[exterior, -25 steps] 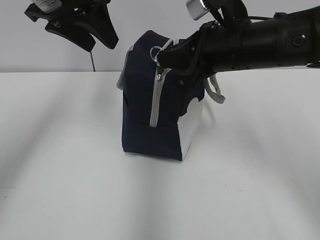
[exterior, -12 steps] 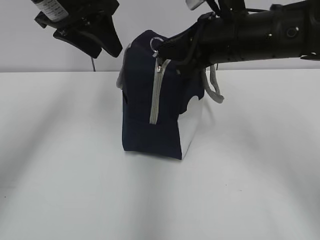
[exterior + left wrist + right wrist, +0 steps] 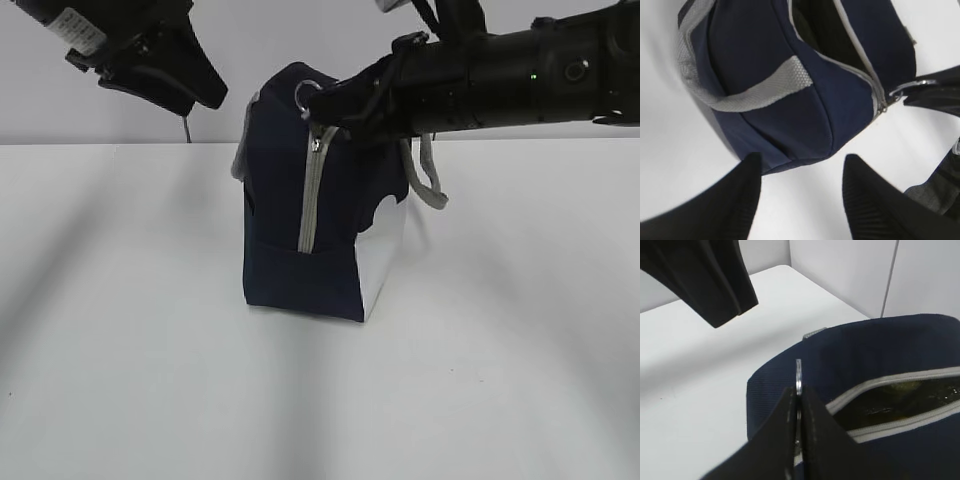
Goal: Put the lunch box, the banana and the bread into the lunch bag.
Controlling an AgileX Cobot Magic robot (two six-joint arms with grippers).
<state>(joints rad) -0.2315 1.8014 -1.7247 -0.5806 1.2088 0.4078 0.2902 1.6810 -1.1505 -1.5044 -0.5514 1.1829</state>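
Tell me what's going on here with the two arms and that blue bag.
The right gripper is pinched shut on the metal ring pull of the zipper at the top corner of the navy lunch bag, which stands upright on the white table. The bag's top opening shows as partly unzipped in the wrist views. The left gripper hangs open above and to the side of the bag, holding nothing. No lunch box, banana or bread lies out on the table.
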